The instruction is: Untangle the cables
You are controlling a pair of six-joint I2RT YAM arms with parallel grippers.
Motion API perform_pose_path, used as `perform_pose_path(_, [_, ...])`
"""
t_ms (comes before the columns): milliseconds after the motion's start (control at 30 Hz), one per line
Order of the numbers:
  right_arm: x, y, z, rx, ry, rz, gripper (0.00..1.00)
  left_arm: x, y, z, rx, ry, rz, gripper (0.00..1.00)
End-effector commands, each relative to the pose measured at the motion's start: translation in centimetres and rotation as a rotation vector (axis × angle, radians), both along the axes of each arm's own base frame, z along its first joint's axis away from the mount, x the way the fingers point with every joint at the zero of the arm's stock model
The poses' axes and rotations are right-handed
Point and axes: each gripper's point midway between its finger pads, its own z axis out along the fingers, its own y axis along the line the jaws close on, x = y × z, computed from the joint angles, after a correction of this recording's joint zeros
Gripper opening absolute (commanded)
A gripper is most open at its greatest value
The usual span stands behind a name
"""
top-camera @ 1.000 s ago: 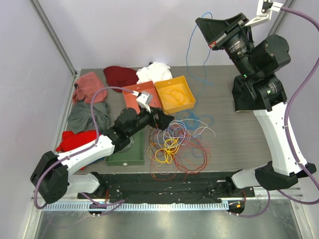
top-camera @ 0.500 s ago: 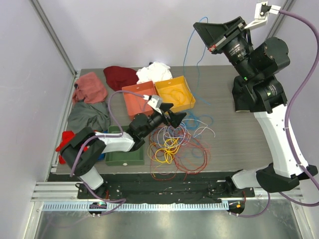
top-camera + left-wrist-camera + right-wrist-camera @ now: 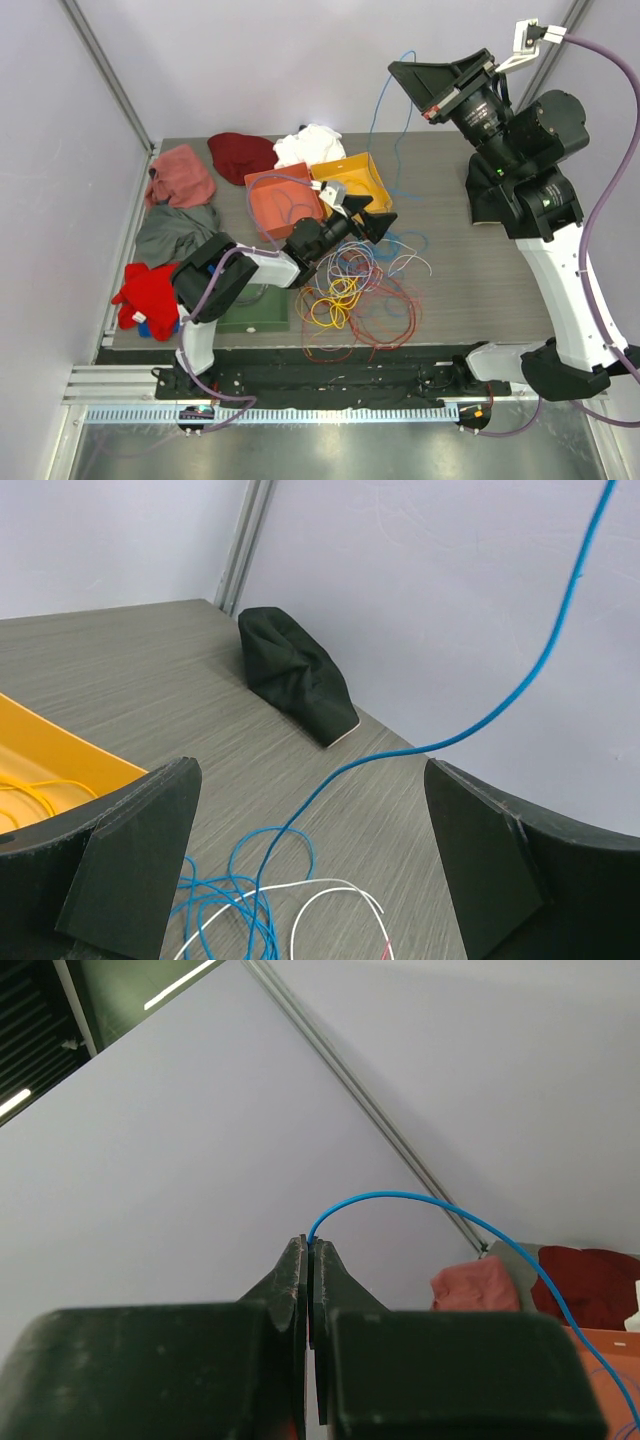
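Lifting one blue cable out of the cables, which sit in a tangled heap at the counter's near middle. The right claw is high at the far right, pinched together on the blue cable partway along. The left claw is spread wide and empty, low at the heap's far edge.

Risks: the blue coils look interlocked with white loops, so pulling higher could cinch a knot or drag the heap. The thin wire may also slip from the pinch or snag the yellow tray.

Long axis is steep, running from the high claw down and near-left into the heap.
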Motion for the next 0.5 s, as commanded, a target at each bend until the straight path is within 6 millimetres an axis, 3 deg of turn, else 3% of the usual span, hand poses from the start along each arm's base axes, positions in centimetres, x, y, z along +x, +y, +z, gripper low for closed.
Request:
perform_pose_path(0, [-2.2,-0.4,1.6,0.026,-0.059,0.028,0.01,-0.2,-0.7,4.1,-0.116,-0.097,-0.019,1.00])
perform_pose_path(100, [-2.1,-0.4,1.4,0.021,-0.058,0.027,0.01,-0.1,-0.8,4.0,-0.117,-0.093,-0.014,0.81])
perform_pose_path(133, [-2.2,-0.4,1.3,0.022,-0.058,0.027,0.01,-0.1,-0.8,4.1,-0.119,-0.093,-0.015,0.69])
perform_pose_path(233, [-2.2,-0.3,1.1,0.025,-0.053,0.031,0.01,-0.1,-0.7,4.6,-0.130,-0.097,-0.013,0.54])
perform_pose_path(300, [-2.2,-0.4,1.0,0.025,-0.051,0.031,0.01,0.0,-0.7,5.0,-0.137,-0.099,-0.015,0.50])
perform_pose_path(467, [-2.4,-0.7,0.6,0.024,-0.046,0.020,0.01,-0.9,0.1,6.7,-0.163,-0.111,-0.022,0.15])
